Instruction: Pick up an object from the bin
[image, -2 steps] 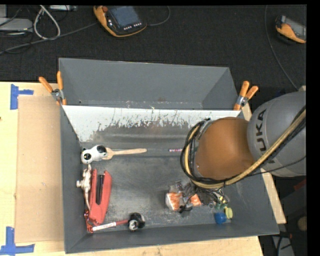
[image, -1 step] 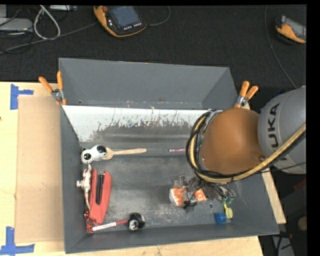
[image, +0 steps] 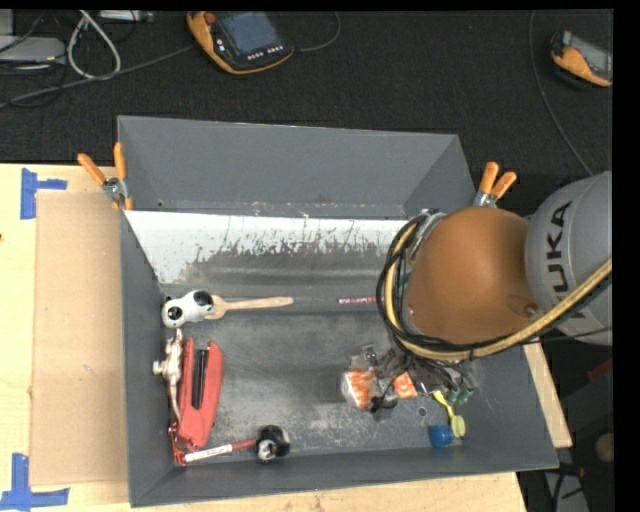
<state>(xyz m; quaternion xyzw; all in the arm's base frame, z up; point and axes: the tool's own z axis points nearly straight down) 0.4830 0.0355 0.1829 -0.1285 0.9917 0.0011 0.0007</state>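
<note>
My gripper (image: 383, 398) reaches down under the arm's orange dome into the bin's front right part. It is right at a small orange and white thing (image: 357, 386), which lies against its left side. Whether that thing sits between the fingers is hidden. Just to the right lies a second orange bit (image: 404, 385). A small blue piece (image: 439, 436) and a yellow one (image: 457, 426) lie close to the bin's front right corner, with a green bit (image: 452, 398) above them.
At the left, a wooden stick with a panda head (image: 190, 308) lies across the floor. Below it is a long red tool (image: 195, 395). A small black round thing (image: 268, 443) sits at the front wall. The arm's dome covers the right side.
</note>
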